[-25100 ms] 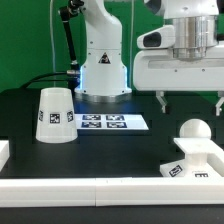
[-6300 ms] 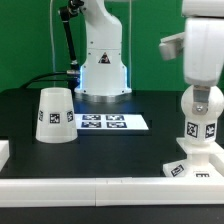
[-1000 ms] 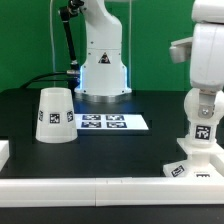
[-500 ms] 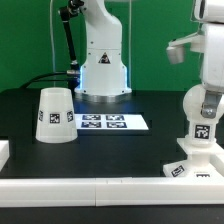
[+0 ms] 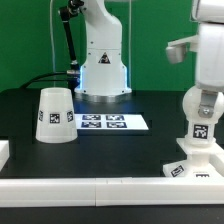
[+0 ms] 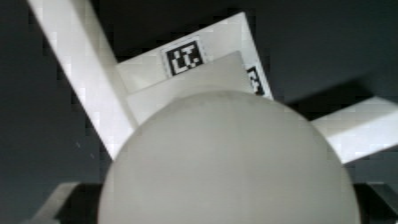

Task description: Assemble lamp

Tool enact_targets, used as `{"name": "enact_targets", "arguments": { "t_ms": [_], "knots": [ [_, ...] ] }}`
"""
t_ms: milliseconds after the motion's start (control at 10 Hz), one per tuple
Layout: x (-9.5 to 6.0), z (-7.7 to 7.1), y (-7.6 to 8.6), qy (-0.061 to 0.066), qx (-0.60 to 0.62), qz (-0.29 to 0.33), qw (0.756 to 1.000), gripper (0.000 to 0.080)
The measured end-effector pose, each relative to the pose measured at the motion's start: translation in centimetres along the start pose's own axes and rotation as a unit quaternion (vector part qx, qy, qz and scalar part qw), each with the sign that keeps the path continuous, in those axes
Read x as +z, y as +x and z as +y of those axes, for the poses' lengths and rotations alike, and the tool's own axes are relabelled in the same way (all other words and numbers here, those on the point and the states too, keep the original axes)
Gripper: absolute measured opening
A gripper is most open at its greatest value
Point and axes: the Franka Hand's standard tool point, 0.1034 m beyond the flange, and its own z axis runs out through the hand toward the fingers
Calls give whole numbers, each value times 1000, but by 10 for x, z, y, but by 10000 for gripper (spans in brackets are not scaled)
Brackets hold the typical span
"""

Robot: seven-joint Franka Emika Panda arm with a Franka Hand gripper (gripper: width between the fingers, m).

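Standing upright on the base (image 5: pixel 178 169), the bulb (image 5: pixel 200 133) is at the front corner of the bench (image 5: pixel 130 150) on the exterior view's right. Its tagged stem shows below the fingers (image 5: pixel 191 106); the round head is visible btw them. Fingers are closed in on the head from both sides, gap no wider than the bulb itself. The hand sits directly above, partly cut off by the frame edge. Can't tell if the stem is fully seated in the base; no gap visible btw the two.

Wrist view: bulb (image 6: pixel 222 160) head fills most of the pic, smooth & rounded, v. close to the lens. Base (image 6: pixel 187 72) lies beyond it, flat & white, two square tags showing, dark bench around it. Fingertips barely in that view, only dark corners.

Shade (image 5: pixel 55 115) stands wide end down, well apart, on the exterior view's left, tags on its side. Marker board (image 5: pixel 103 122) lies flat mid-bench btw shade & bulb, nearer the back. White robot pedestal (image 5: pixel 100 55) stands behind it. White rim (image 5: pixel 90 185) runs along the bench's front edge, just in front of the base. Green backdrop (image 5: pixel 30 30) behind everything.
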Motion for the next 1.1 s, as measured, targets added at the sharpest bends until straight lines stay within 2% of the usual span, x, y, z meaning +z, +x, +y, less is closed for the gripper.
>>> {"name": "enact_targets", "arguments": {
  "t_ms": [300,400,1000,1100],
  "knots": [
    [1,2,-2,15,202,5,979,579],
    [0,3,-1,21,271,12,962,579],
    [0,2,2,22,459,12,888,579],
    [0,2,2,23,498,11,867,580]
  ]
}}
